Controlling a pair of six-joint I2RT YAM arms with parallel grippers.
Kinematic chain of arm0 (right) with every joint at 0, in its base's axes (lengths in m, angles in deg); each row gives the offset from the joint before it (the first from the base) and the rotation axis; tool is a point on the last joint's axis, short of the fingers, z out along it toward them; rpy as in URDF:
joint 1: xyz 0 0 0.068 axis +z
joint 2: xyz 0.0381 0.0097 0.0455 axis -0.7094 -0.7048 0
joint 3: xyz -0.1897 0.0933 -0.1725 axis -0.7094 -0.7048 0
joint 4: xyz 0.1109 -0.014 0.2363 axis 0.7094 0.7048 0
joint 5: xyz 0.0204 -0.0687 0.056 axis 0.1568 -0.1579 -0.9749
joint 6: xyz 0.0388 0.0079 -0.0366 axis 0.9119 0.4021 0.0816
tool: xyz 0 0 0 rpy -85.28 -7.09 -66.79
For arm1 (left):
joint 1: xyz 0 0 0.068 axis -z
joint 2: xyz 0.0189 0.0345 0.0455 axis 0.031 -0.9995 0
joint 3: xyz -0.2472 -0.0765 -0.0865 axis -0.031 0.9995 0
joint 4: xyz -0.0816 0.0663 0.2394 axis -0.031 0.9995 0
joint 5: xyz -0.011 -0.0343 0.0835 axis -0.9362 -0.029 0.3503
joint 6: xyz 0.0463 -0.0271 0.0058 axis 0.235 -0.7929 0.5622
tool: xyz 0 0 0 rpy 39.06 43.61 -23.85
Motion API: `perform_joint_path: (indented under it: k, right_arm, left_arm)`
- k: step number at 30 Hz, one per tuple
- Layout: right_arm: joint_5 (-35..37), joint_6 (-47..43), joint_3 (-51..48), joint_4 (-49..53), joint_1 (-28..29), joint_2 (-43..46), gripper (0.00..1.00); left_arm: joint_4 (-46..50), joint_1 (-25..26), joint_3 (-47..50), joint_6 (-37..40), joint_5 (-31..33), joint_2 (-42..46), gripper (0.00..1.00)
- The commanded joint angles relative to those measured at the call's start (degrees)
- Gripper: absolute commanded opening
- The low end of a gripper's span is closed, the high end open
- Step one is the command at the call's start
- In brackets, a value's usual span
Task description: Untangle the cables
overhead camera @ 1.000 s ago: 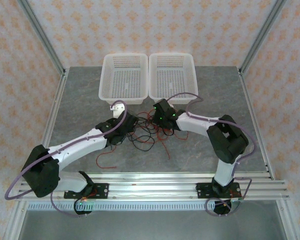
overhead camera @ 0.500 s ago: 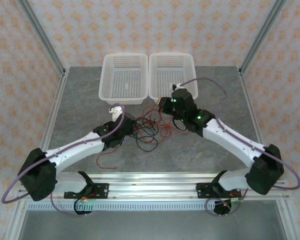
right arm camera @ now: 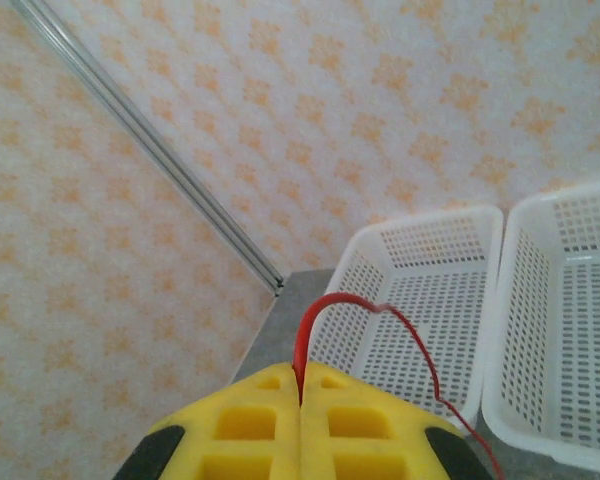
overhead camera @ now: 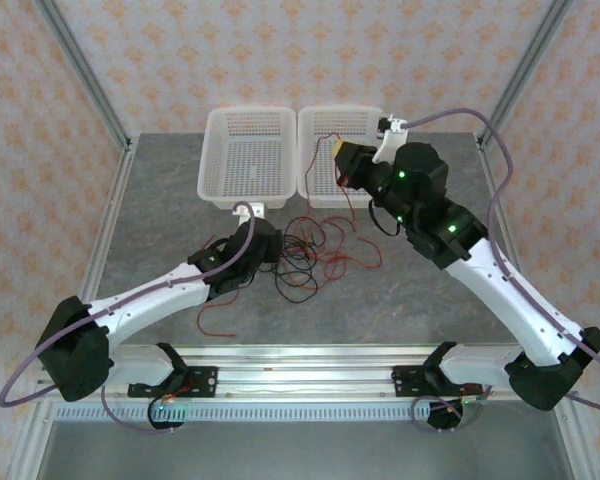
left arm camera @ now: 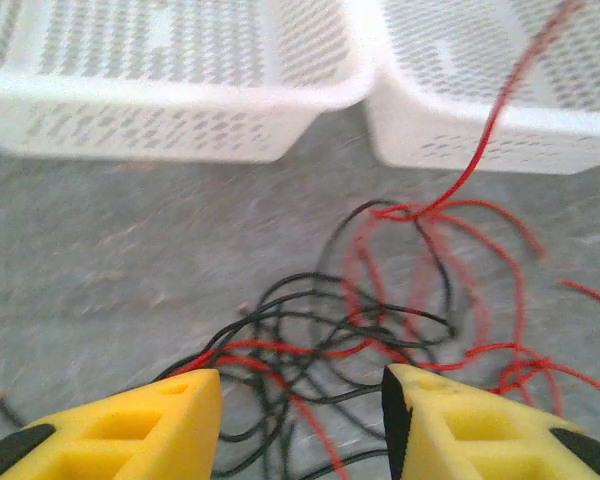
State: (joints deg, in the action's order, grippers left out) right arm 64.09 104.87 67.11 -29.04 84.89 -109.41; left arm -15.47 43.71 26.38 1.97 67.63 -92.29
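Observation:
The cables [overhead camera: 302, 255] lie in a tangle of thin red and black loops on the grey table, in front of the baskets. My left gripper [overhead camera: 268, 250] sits at the tangle's left edge. In the left wrist view its yellow fingers [left arm camera: 140, 425] stand apart over the black and red cables [left arm camera: 380, 320], gripping nothing. My right gripper [overhead camera: 342, 160] is raised over the right basket, shut on one red cable [right arm camera: 325, 305]. That red cable [overhead camera: 352, 205] hangs from it down to the tangle.
Two white mesh baskets stand side by side at the back, the left basket [overhead camera: 248, 112] and the right basket [overhead camera: 340, 110]. A separate red cable [overhead camera: 215, 315] curls on the table near the left arm. Aluminium rails run along the near edge.
My right arm has risen and swung back from the tangle to above the right basket, drawing a red cable up with it. The left gripper has shifted slightly right along the tangle.

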Motion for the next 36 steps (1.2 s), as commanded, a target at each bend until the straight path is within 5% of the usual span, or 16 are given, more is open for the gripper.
perform_joint_path:
  k: [1, 8, 16, 21, 28, 36]
  right_arm:
    - [-1.45, -2.82, 3.34, 2.67, -0.42, 0.42, 0.0]
    - [-0.43, -4.91, 11.13, 4.18, -1.01, -0.9, 0.0]
    - [3.66, -10.24, 23.92, 6.28, -3.84, -7.22, 0.0]
    - [3.44, -13.11, 31.35, 5.48, -7.26, -14.12, 0.0]
    - [2.11, -15.11, 37.32, 1.71, -12.58, -25.35, 0.0]
    - [6.31, -17.01, 32.13, -4.56, -14.74, -35.19, 0.0]
  left_arm:
    - [-4.89, 1.11, -5.17, 6.31, -2.05, -0.95, 0.49]
    - [-7.11, 1.43, -9.61, 9.44, -3.35, -5.22, 0.49]
    - [-10.88, 2.15, -2.12, 5.95, -2.78, 0.73, 0.52]
    - [-9.9, 2.11, 1.43, 4.81, 0.03, 8.01, 0.64]
    - [-9.81, 0.69, 7.88, 2.04, 3.76, 20.22, 0.99]
    - [-4.97, -1.77, 8.33, 1.61, 0.81, 25.81, 0.99]
